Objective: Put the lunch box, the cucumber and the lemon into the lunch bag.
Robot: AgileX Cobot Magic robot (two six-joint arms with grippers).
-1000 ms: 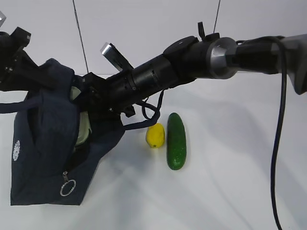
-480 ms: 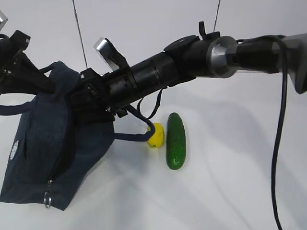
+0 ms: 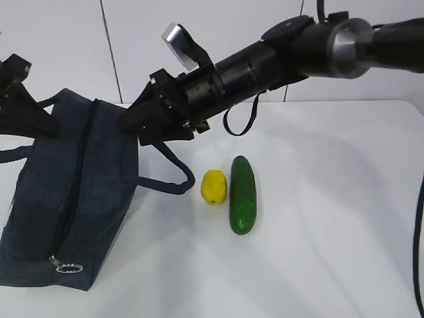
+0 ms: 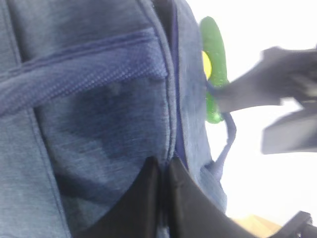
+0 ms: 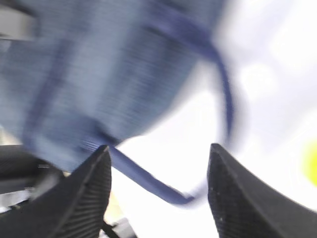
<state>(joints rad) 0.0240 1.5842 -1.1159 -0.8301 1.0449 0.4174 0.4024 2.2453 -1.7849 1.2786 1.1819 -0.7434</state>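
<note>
The navy lunch bag [image 3: 73,192] lies at the left, its ring pull [image 3: 66,268] at the near end. The lunch box is hidden. My left gripper [image 3: 41,120] is shut on the bag's top edge; in the left wrist view the jaws [image 4: 165,171] pinch fabric beside the zipper seam. My right gripper [image 3: 136,130] hangs open just above the bag's right side; in the right wrist view [image 5: 158,166] a bag handle [image 5: 148,181] runs under the gap, untouched. The lemon [image 3: 214,187] and cucumber [image 3: 243,194] lie side by side on the table right of the bag.
The white table [image 3: 331,232] spreads to the right of the cucumber. A loop handle [image 3: 169,179] of the bag sticks out in the air toward the lemon. My right arm [image 3: 265,59] slants across above the bag and the lemon.
My right gripper has pulled up and back out of the bag's mouth. The bag has sagged flat and its opening has closed over; the pale green lid seen inside earlier no longer shows.
</note>
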